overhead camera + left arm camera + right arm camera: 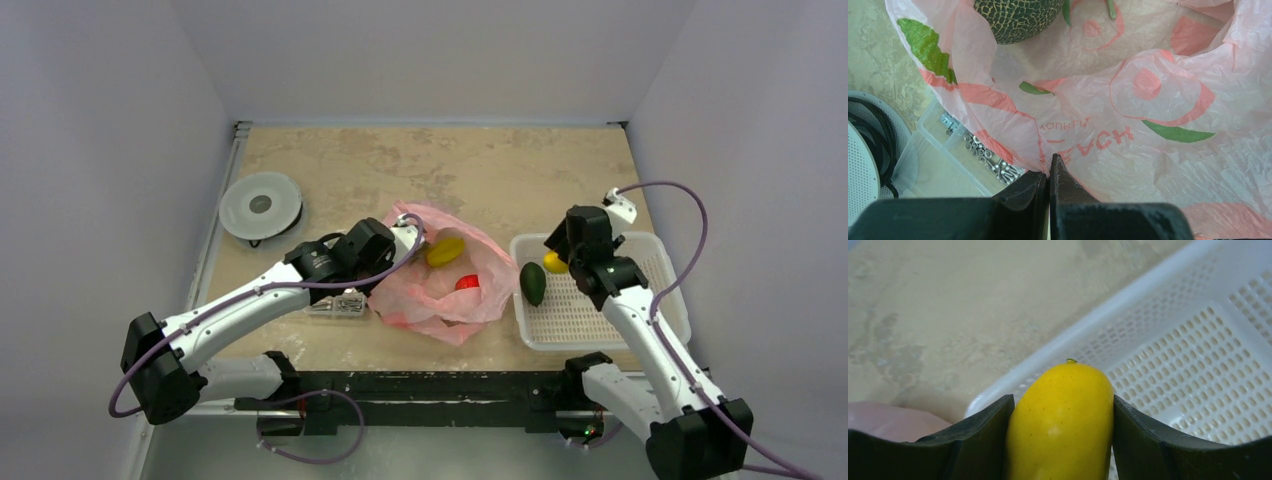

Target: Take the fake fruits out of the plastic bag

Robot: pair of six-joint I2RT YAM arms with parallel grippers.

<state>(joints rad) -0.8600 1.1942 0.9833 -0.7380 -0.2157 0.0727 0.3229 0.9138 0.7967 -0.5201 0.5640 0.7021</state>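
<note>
Left of the pink plastic bag (pixel 455 300), a round white disc (pixel 260 205) lies on the table (pixel 500 170). A clear box of small metal parts (pixel 975 150) sits against the bag's left edge. The left fingers (pixel 1020 192) are pressed together, pinching the bag's rim. Inside the open bag lie a yellow fruit (pixel 445 250) and a small red piece (pixel 467 283). Right of the bag stands a white perforated basket (pixel 640 300), holding a dark green oval fruit (pixel 533 283) at the side nearest the bag. The right fingers (pixel 1143 440) clamp a yellow oval fruit (pixel 1060 420) over that same side.
</note>
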